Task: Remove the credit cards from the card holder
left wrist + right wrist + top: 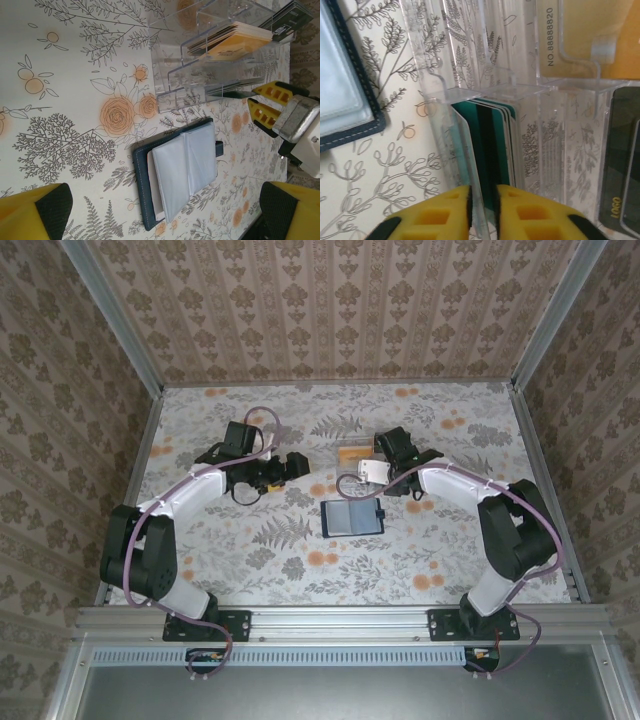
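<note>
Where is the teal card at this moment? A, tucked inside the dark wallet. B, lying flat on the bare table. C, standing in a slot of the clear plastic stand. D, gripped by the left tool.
C: the right wrist view shows the teal card upright in a slot of the clear stand.

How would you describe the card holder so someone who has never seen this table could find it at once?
Start from the floral table and go to its middle, just on the near side of the clear plastic rack. The card holder lies open and flat there. It is a dark blue-grey wallet with pale sleeves; the rack is see-through and upright.
</note>
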{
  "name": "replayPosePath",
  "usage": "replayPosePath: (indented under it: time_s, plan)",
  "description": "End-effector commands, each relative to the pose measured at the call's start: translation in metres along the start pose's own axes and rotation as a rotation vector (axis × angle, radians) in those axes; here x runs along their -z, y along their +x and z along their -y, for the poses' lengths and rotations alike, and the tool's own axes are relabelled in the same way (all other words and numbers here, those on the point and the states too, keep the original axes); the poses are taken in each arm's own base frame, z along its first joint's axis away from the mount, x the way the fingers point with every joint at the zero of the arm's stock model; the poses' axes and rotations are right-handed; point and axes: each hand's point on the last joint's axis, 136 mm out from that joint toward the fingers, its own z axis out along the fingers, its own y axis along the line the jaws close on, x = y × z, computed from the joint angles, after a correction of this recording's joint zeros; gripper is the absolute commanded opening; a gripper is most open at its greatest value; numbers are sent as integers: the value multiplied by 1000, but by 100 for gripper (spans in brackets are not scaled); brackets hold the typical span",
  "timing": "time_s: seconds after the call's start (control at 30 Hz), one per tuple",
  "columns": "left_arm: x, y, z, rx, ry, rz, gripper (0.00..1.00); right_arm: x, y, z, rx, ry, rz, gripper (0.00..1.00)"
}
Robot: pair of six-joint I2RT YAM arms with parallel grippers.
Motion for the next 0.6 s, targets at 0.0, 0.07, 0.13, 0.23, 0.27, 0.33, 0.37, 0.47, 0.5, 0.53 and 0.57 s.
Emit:
replayPosePath:
  time_s: [0.0,0.07,0.13,0.23,0.27,0.33,0.37,0.47,0.5,0.53,0.57]
  plan:
    - [6,0,6,-31,28,10,100,-3,-2,19,-45,54,-9,25]
    - [6,1,6,-30,28,8,100,-5,-2,23,-56,73,-16,25]
    - [7,-1,6,-30,29,12,100,-4,-2,30,-80,96,-21,29]
    - [6,0,5,-30,28,10,100,-3,-3,39,-112,115,-24,30]
    - [6,-1,5,-30,29,11,100,-3,-2,41,-119,122,-28,30]
    - [5,0,4,-28,28,9,100,-1,-3,41,-130,121,-23,30]
    - [5,0,4,-29,29,9,100,1,-4,41,-138,118,-15,30]
    - [4,0,4,-27,32,6,100,7,-5,41,-171,116,3,30]
    - [4,0,4,-24,32,5,100,9,-4,39,-175,111,7,30]
    - [3,1,3,-21,31,4,100,11,-4,38,-181,112,10,30]
    - [2,1,2,-19,31,3,100,15,-4,37,-196,115,17,30]
